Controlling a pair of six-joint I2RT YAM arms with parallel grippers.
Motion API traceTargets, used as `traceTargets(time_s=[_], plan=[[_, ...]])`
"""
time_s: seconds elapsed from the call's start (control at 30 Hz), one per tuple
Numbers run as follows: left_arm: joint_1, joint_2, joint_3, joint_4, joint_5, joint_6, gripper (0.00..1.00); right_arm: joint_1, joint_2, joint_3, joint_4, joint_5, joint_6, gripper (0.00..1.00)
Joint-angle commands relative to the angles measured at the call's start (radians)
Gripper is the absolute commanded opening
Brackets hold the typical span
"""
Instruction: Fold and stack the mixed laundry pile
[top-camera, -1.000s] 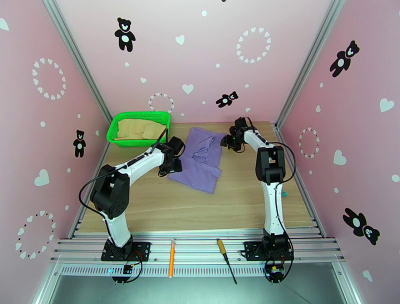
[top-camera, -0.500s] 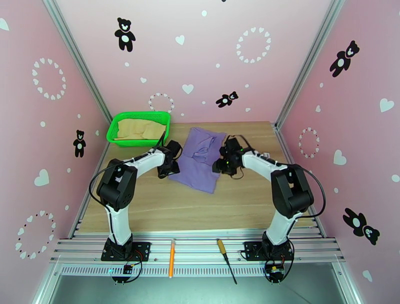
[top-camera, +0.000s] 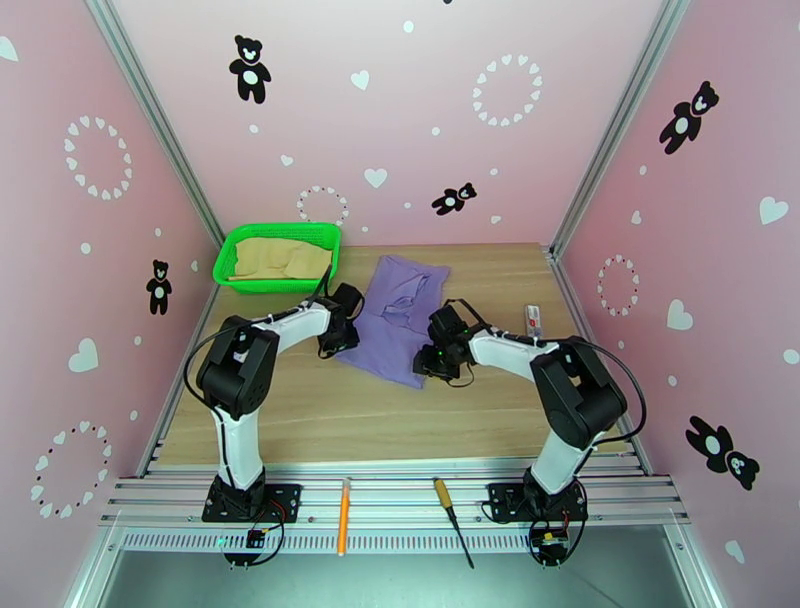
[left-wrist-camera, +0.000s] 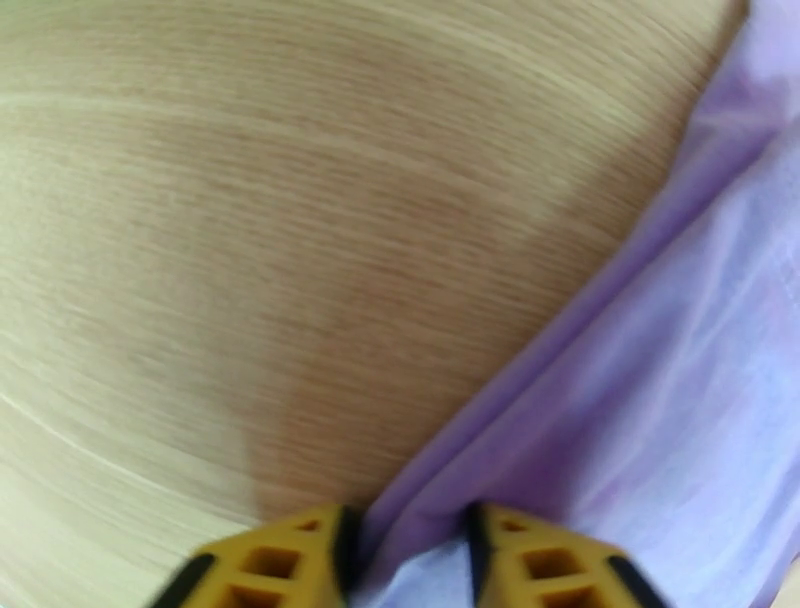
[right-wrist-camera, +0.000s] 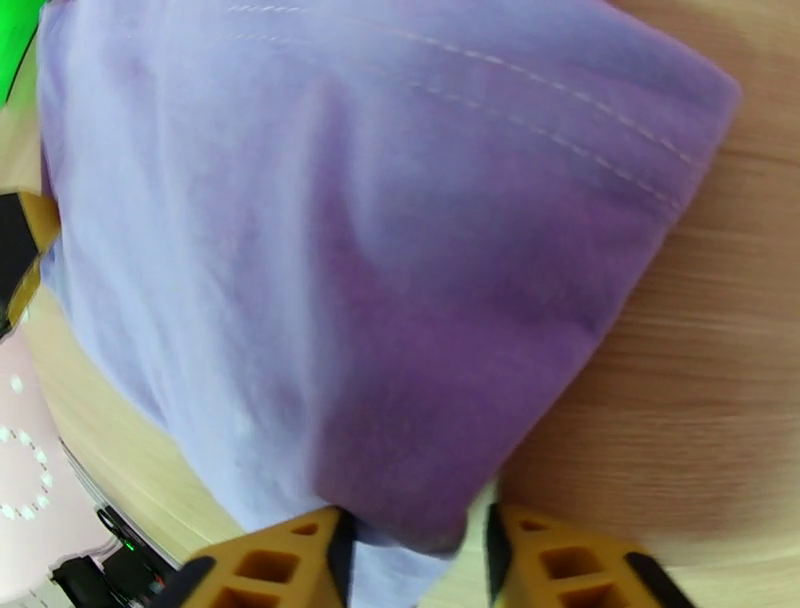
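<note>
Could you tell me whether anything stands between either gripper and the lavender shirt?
Nothing visible does: an edge of the lavender shirt lies between the fingers of the left gripper and of the right gripper.

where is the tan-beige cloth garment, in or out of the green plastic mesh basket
In: the tan-beige cloth garment lies inside the green plastic mesh basket, with the basket's walls around it on every side.

High rear overview — wrist close-ups on shirt (top-camera: 400, 300)
</note>
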Motion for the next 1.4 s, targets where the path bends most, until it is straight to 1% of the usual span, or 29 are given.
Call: traceTargets(time_s=[0.0,0.07,0.13,0.33,0.5,0.57,0.7,0.8,0.83,0.9,0.97,1.0,1.03,1.1,1.13,1.2,1.27,1.37], plan=[[-0.01,0.043,-0.067,0.016,0.072,0.0,0.22,0.007,0.027,0.01,0.02,0.017,0.036,0.23],[-0.017,0.037,-0.084,0.021,0.08,0.0,0.18,0.007,0.026,0.001,0.019,0.033,0.039,0.09],[-0.03,0.024,-0.106,0.024,0.086,-0.007,0.16,0.007,0.026,0.003,-0.005,0.051,0.03,0.0],[-0.098,-0.043,-0.222,0.027,0.121,-0.071,0.15,0.007,-0.012,0.002,-0.144,0.11,-0.049,0.0],[-0.195,-0.13,-0.363,0.028,0.139,-0.164,0.15,0.007,-0.047,-0.021,-0.261,0.112,-0.133,0.0],[-0.238,-0.174,-0.414,0.032,0.142,-0.209,0.15,0.007,-0.072,-0.025,-0.323,0.149,-0.168,0.0],[-0.299,-0.238,-0.471,0.009,0.121,-0.281,0.15,0.007,-0.11,-0.032,-0.412,0.199,-0.201,0.0],[-0.321,-0.282,-0.478,-0.037,0.084,-0.314,0.16,0.007,-0.139,-0.063,-0.435,0.205,-0.197,0.0],[-0.324,-0.297,-0.517,-0.049,0.08,-0.324,0.17,0.007,-0.151,-0.078,-0.437,0.208,-0.191,0.0],[-0.325,-0.324,-0.54,-0.062,0.071,-0.337,0.22,0.007,-0.166,-0.108,-0.435,0.216,-0.182,0.0],[-0.325,-0.34,-0.55,-0.075,0.059,-0.34,0.39,0.007,-0.171,-0.124,-0.428,0.226,-0.18,0.0],[-0.325,-0.344,-0.549,-0.083,0.052,-0.337,0.5,0.007,-0.168,-0.124,-0.425,0.232,-0.179,0.05],[-0.325,-0.347,-0.54,-0.092,0.043,-0.331,0.61,0.007,-0.165,-0.12,-0.424,0.237,-0.183,0.12],[-0.325,-0.347,-0.504,-0.118,0.025,-0.314,0.8,0.005,-0.161,-0.088,-0.427,0.237,-0.192,0.24],[-0.325,-0.349,-0.476,-0.137,0.016,-0.3,0.86,0.004,-0.161,-0.062,-0.435,0.24,-0.201,0.29],[-0.32,-0.353,-0.398,-0.189,-0.019,-0.268,0.94,-0.002,-0.162,0.022,-0.469,0.25,-0.227,0.35],[-0.304,-0.358,-0.315,-0.244,-0.05,-0.221,0.95,-0.016,-0.157,0.109,-0.506,0.245,-0.26,0.39],[-0.244,-0.363,-0.186,-0.293,-0.078,-0.13,0.94,-0.052,-0.14,0.247,-0.556,0.203,-0.317,0.45]])
